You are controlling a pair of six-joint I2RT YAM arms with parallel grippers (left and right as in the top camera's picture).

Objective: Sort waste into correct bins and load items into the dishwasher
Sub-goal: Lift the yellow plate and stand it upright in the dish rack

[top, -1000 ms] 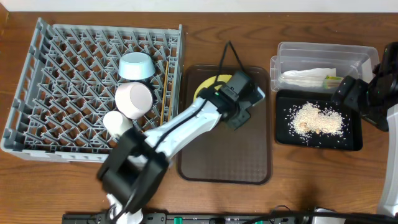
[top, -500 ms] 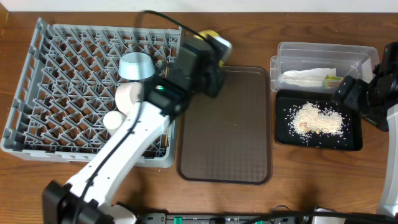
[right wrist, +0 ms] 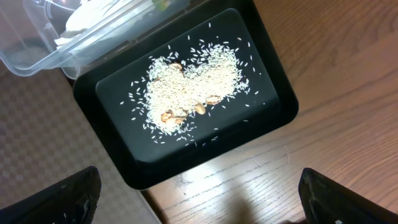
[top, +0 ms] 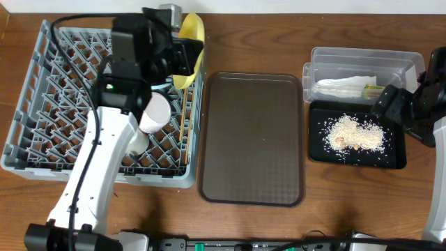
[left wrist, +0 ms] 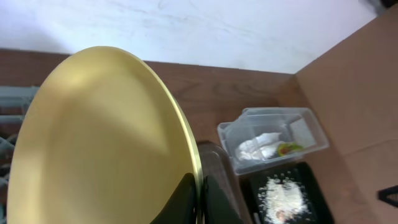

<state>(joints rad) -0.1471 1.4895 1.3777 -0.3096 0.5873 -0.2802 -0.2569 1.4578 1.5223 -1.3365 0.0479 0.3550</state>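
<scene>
Pinching the yellow plate [top: 196,35] by its rim with the left gripper [top: 185,59], the jaws pressed on the two faces; in the left wrist view, dark fingers [left wrist: 180,202] closed on the plate's lower edge. Holding the plate nearly on edge, at the right side of this gripper, over the far right corner of the grey dish rack [top: 42,104]; not possible to tell whether it touches the pegs. On the near side of the gripper, inside the rack: a pale-pink bowl [top: 156,110], then a small white cup [top: 134,143] just beside the bowl, and thin chopsticks [top: 182,125] lying along the rack's right wall. To the right of the gripper, just beside the rack: a dark-brown serving tray [top: 252,139]. As for the right gripper [right wrist: 199,193], fingers [right wrist: 68,199] spread wide apart, with nothing between them. Below and in front of it: the black tray [right wrist: 118,146], with white rice crumbs [right wrist: 193,87] heaped in the middle. Beyond that tray and touching it: the clear tub [right wrist: 37,43], holding a white napkin [top: 345,84] and a green-and-yellow wrapper [top: 373,89].
</scene>
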